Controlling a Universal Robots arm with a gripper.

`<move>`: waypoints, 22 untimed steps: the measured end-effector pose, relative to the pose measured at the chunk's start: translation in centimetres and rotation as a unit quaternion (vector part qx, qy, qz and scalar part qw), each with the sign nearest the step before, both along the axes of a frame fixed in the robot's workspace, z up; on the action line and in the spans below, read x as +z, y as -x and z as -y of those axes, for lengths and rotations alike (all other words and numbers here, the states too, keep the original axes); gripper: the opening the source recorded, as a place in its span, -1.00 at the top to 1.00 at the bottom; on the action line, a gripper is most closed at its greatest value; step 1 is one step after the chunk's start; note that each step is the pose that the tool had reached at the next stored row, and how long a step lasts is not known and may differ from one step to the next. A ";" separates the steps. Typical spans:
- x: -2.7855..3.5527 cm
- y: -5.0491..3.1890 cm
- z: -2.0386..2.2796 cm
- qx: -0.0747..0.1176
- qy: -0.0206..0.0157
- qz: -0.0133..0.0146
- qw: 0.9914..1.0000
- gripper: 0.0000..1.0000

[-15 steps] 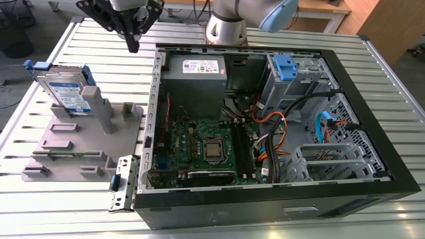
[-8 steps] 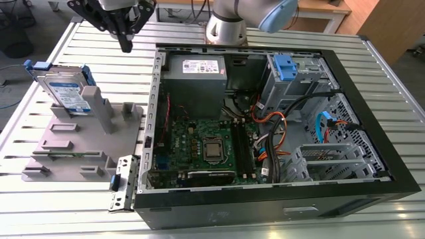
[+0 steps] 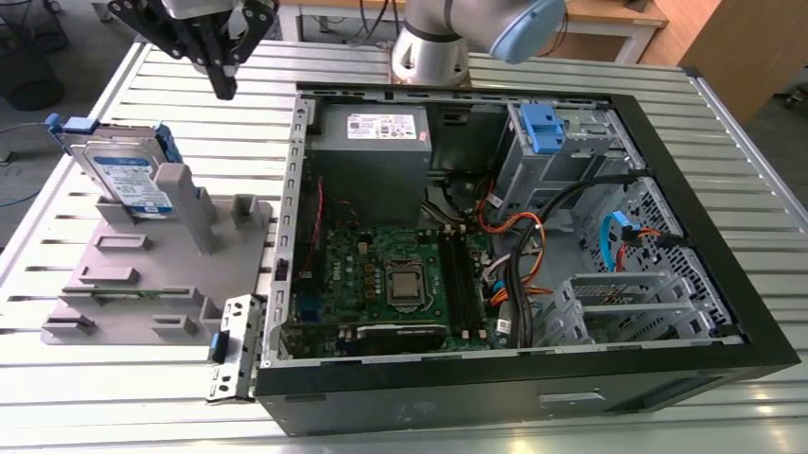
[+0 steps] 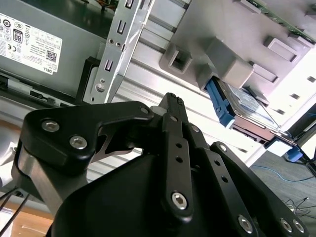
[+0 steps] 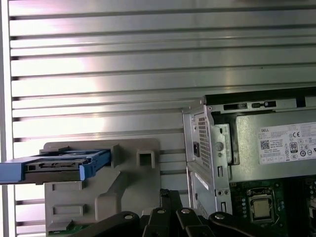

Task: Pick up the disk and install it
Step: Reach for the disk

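Note:
The disk (image 3: 124, 177), a silver drive with a white-and-blue label in a blue carrier frame, stands upright in a slot of the grey fixture (image 3: 165, 274) at the exterior view's left. My gripper (image 3: 225, 87) hangs above the slatted table behind the fixture, between the disk and the open computer case (image 3: 505, 378). Its black fingers are pressed together with nothing between them. Both wrist views show the disk (image 4: 242, 106) (image 5: 54, 165) apart from the gripper (image 4: 171, 98) (image 5: 168, 195).
Inside the case are a grey power supply (image 3: 373, 132) with a white sticker, a motherboard (image 3: 392, 274), cables, and a metal drive cage with a blue latch (image 3: 552, 128) at the far right corner. A loose metal bracket (image 3: 234, 345) lies beside the case's near left corner.

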State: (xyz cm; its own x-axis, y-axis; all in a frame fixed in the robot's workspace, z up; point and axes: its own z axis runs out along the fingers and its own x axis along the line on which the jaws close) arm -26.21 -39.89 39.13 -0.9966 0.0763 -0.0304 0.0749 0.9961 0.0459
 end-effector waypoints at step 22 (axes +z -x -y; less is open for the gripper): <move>-0.04 3.02 0.00 0.000 0.000 0.002 1.000 0.79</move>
State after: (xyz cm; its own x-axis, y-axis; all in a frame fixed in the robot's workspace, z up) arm -29.23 -39.90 39.09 -0.9965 0.0762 -0.0341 0.0746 0.9961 0.0461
